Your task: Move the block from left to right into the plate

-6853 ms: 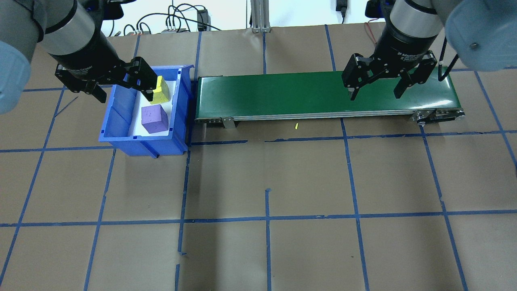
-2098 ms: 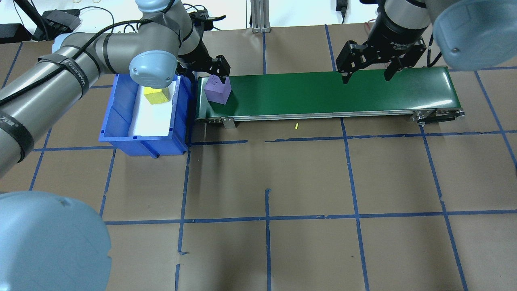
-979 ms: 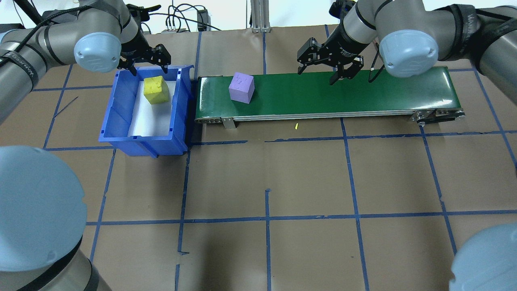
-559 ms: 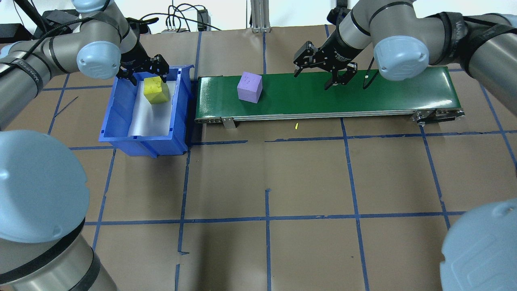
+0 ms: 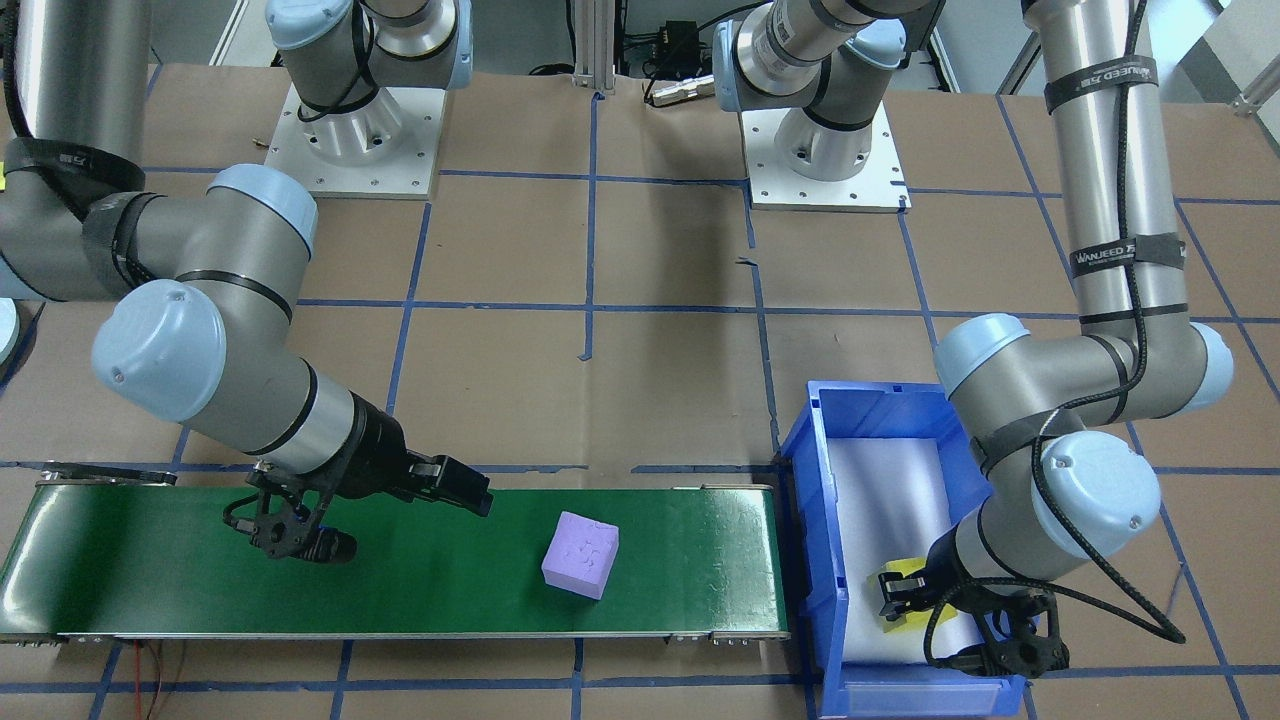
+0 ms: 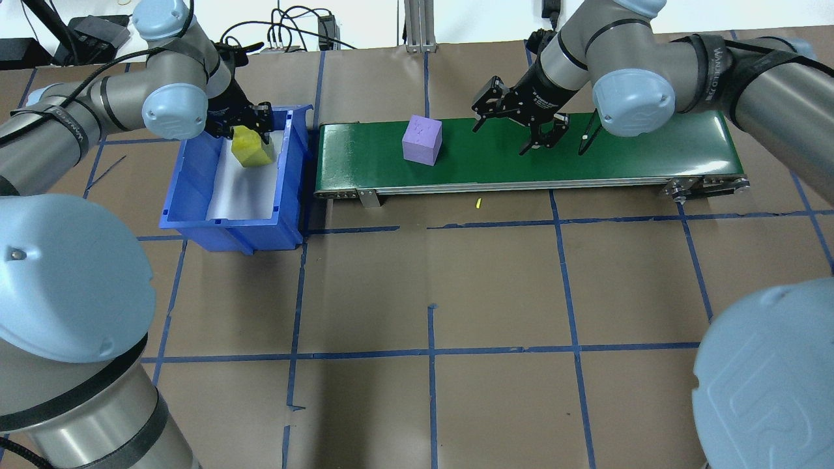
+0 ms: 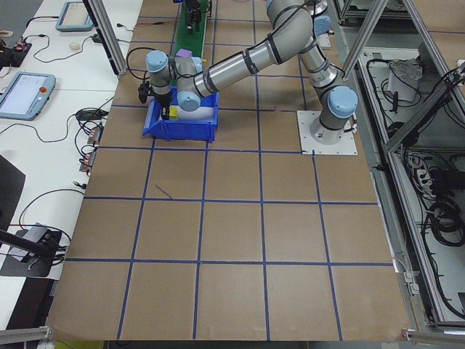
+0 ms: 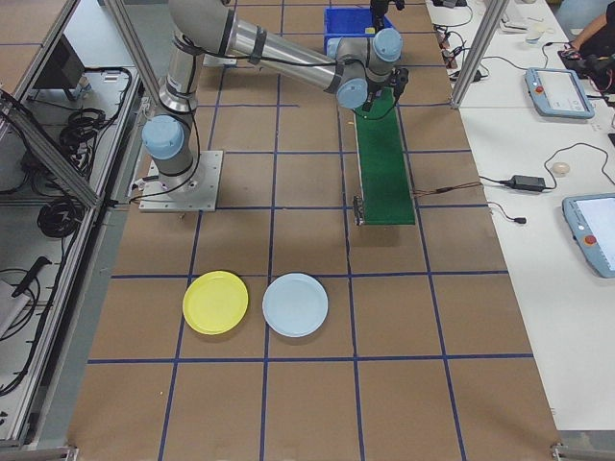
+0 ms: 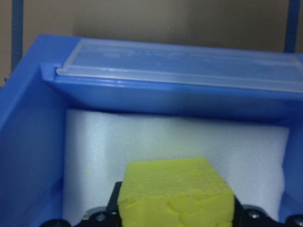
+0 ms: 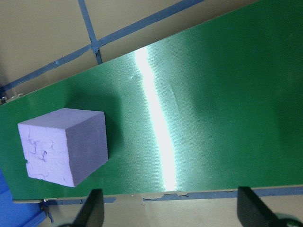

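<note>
1. brown paper with a grid of blue tape covers the bench [image 6: 430, 273]; cables lie along its far edge in the overhead view.
2. a green conveyor belt [image 6: 619, 159] runs across the far half, and a blue bin [image 6: 195, 208] lined with white foam stands just apart from the belt's 9 o'clock end.
3. the purple block [image 6: 422, 139] sits upright on the belt, toward the bin end, touching neither hand.
4. the right hand [image 6: 531, 127] hovers over the belt at 3 o'clock of the purple block, near it but apart; its fingers are spread wide with nothing between them. the right wrist view shows the purple block [image 10: 64, 144] ahead at about 10 o'clock, beyond the two fingertips.
5. the left hand [image 6: 244, 124] reaches down into the far end of the bin around the yellow block [image 6: 253, 147]. the left wrist view has the yellow block [image 9: 175, 196] sitting between the fingers, but whether the pads are pressing on it i cannot tell.
6. a small yellow scrap [image 6: 477, 203] lies on the paper just at 6 o'clock of the belt.
7. in the right side view a yellow plate [image 8: 216, 303] and a pale blue plate [image 8: 295, 304] lie side by side, just apart, well away from the belt's end.
</note>
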